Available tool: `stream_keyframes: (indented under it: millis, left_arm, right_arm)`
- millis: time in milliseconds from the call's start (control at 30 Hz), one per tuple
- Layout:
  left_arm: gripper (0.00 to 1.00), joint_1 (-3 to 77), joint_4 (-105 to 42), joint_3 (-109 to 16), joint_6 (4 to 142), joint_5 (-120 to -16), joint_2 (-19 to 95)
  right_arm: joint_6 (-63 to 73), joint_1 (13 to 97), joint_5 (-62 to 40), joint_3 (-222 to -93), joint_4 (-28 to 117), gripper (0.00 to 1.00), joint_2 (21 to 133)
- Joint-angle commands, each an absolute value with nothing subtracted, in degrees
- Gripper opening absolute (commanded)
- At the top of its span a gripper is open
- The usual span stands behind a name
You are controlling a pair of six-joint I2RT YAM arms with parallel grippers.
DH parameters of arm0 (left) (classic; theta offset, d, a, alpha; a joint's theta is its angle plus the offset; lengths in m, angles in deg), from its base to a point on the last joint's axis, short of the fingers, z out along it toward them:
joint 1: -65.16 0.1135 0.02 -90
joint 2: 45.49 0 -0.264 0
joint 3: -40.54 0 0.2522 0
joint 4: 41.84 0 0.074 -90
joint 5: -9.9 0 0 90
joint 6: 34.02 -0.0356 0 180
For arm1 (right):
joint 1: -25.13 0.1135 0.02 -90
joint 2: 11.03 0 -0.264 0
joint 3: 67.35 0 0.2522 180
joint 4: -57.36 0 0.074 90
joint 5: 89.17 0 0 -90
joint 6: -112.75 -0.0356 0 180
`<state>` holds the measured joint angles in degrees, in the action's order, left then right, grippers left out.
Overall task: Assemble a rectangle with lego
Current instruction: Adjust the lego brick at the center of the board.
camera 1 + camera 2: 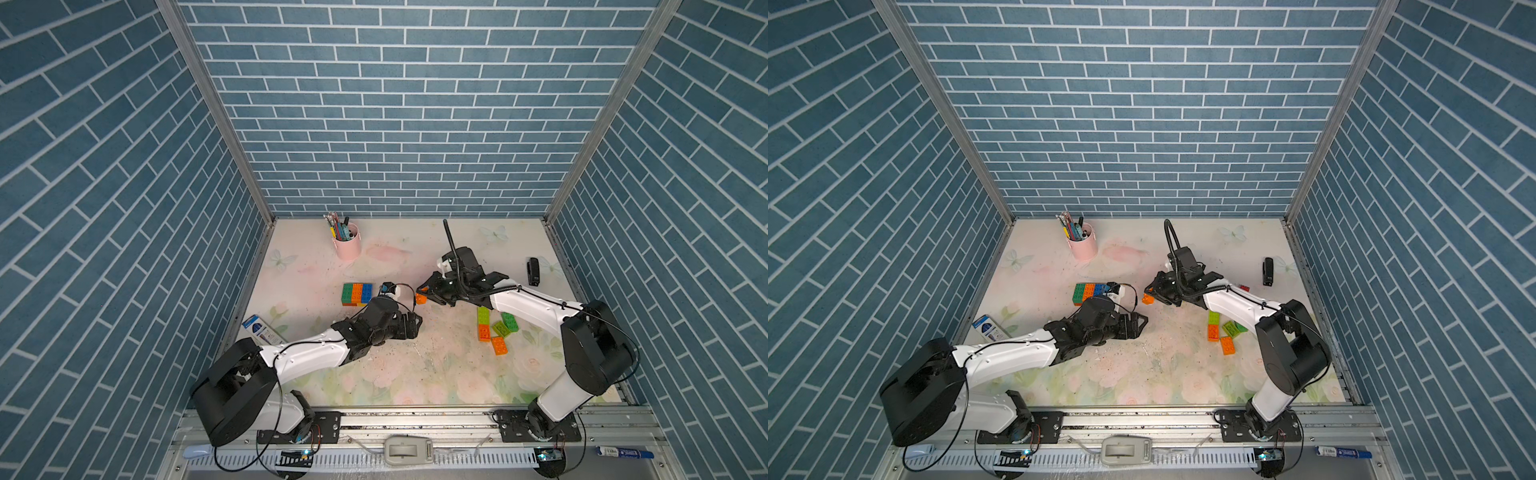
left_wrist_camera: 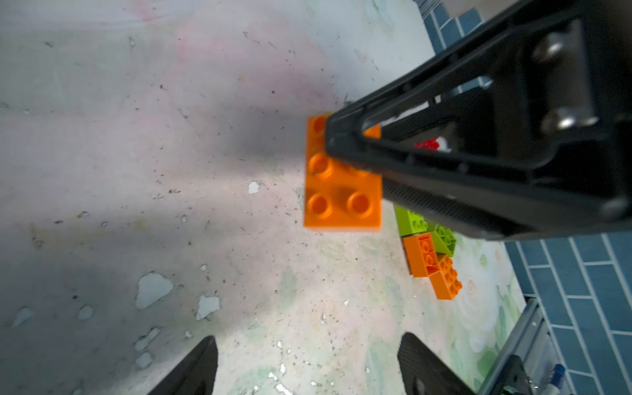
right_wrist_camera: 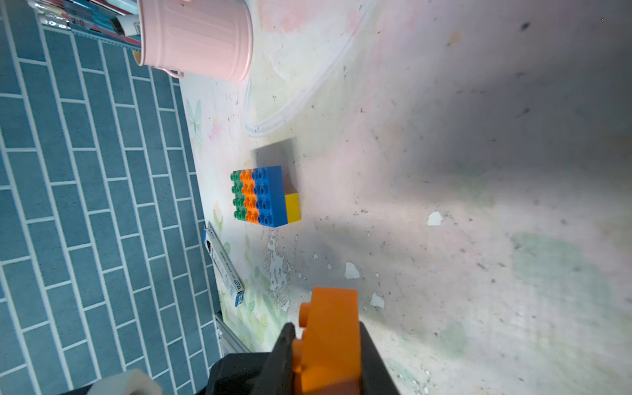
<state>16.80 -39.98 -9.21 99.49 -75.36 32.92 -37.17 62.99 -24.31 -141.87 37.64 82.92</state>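
My right gripper [image 3: 326, 330] is shut on an orange lego brick [image 3: 328, 345], held above the mat near the middle [image 1: 421, 297]. The left wrist view shows that same brick [image 2: 342, 191] clamped by the other arm's fingers. A joined block of dark green, orange and blue bricks with yellow beneath [image 1: 356, 293] [image 3: 263, 196] lies to the left of it. My left gripper [image 2: 307, 362] is open with nothing between its fingers, low over the mat in front of the block [image 1: 411, 324]. Loose lime, orange and green bricks [image 1: 494, 330] lie to the right, partly under the right arm.
A pink pen cup [image 1: 347, 245] stands at the back left. A black stapler [image 1: 533, 271] lies at the right edge. A blue and white box [image 1: 262, 330] lies by the left wall. A red brick [image 1: 1244, 287] peeks out behind the right arm.
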Motion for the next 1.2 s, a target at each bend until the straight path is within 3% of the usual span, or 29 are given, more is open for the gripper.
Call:
stream_keyframes:
  millis: [0, 400, 767, 933, 1033, 1167]
  left_arm:
    - [0.81, 17.01, -44.07, -10.60, 101.78, -73.87, 33.59]
    - [0.58, 23.96, -47.34, -10.11, 104.24, -69.68, 32.45]
    - [0.26, 25.79, -49.17, -10.84, 103.59, -66.52, 34.30]
    - [0.07, 25.57, -43.75, -12.35, 95.18, -68.01, 35.33]
    - [0.06, 23.18, -34.72, -15.30, 84.88, -72.08, 38.32]
    - [0.06, 16.26, -26.95, -22.20, 75.16, -78.02, 45.78]
  right_arm:
    - [-41.71, 64.08, -26.03, -142.02, 42.85, 0.18, 82.64]
    - [-43.82, 65.59, -29.40, -140.53, 46.33, 0.18, 81.83]
    - [-45.59, 66.35, -32.04, -140.39, 49.15, 0.19, 82.30]
    - [-44.13, 62.76, -32.75, -138.86, 47.38, 0.45, 79.24]
    - [-39.08, 57.20, -33.16, -137.78, 40.38, 0.55, 74.90]
    - [-30.77, 49.32, -32.08, -137.11, 29.71, 0.58, 71.87]
